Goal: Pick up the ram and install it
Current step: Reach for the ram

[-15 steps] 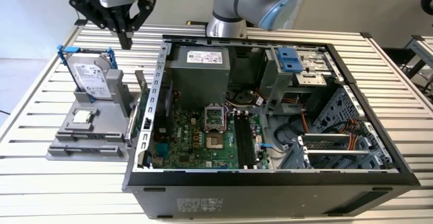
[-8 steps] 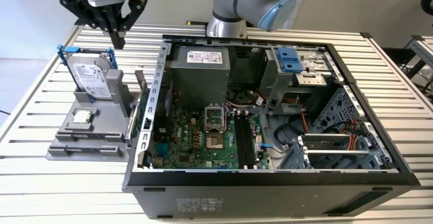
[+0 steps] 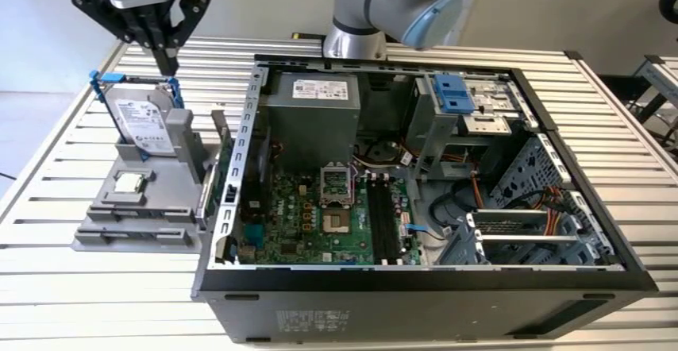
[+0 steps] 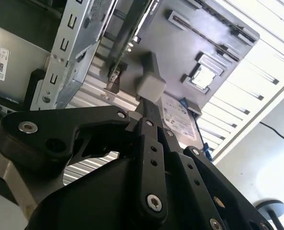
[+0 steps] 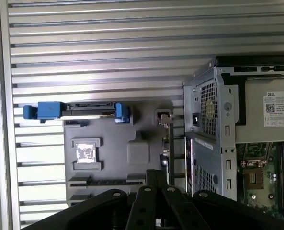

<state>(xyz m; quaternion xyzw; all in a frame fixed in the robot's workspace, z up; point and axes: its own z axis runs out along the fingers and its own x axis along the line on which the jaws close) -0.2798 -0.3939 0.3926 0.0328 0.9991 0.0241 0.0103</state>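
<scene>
Exterior view: tool (image 3: 167,63) hangs above holder (image 3: 138,212); expansion card stands beside case wall (image 3: 250,121).

Fig. 1. My tool (image 3: 167,59) hangs upright, tips pointing straight down. Its black linkages fold into a narrow diamond, and the two fingers (image 3: 167,48) are pressed together with nothing between them. In both wrist views the fingers run out side by side from the black knuckles (image 4: 149,158). Well apart from the tool, toward the exterior view's right, stands the arm's silver-and-blue joint (image 3: 398,1).
</scene>
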